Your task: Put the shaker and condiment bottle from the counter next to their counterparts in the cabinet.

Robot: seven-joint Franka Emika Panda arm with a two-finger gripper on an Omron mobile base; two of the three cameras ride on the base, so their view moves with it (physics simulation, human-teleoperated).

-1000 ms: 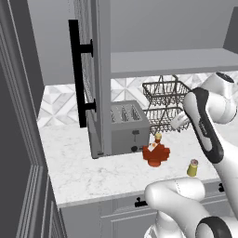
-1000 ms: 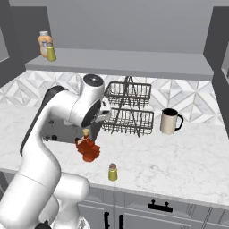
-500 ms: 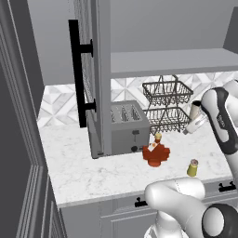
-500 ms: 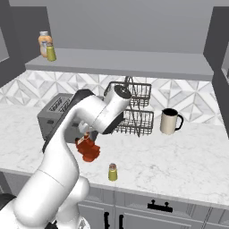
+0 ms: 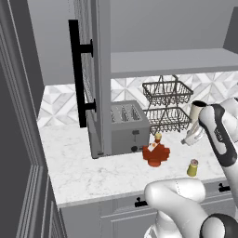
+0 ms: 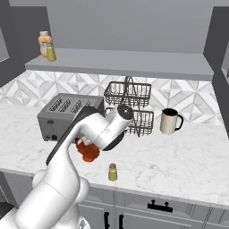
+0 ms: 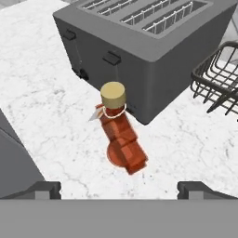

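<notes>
— Where do things stand?
— On the counter (image 5: 83, 172), the condiment bottle (image 7: 122, 135) stands upright just in front of the toaster (image 7: 139, 51); the shaker (image 6: 112, 171) sits nearer the front edge.
— And the gripper (image 7: 119, 188)?
— Poised near the bottle, fingers spread wide, holding nothing. It should likely descend squarely, straddle the flat body, avoid the toaster, then close.

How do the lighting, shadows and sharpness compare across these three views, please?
Hand view: sharp, flat light, and the bottle casts only a faint soft shadow on the counter. Left base view: the open cabinet door is dim, no glare. Right base view: even light, the shaker is small but crisp; no blur or distortion.
</notes>
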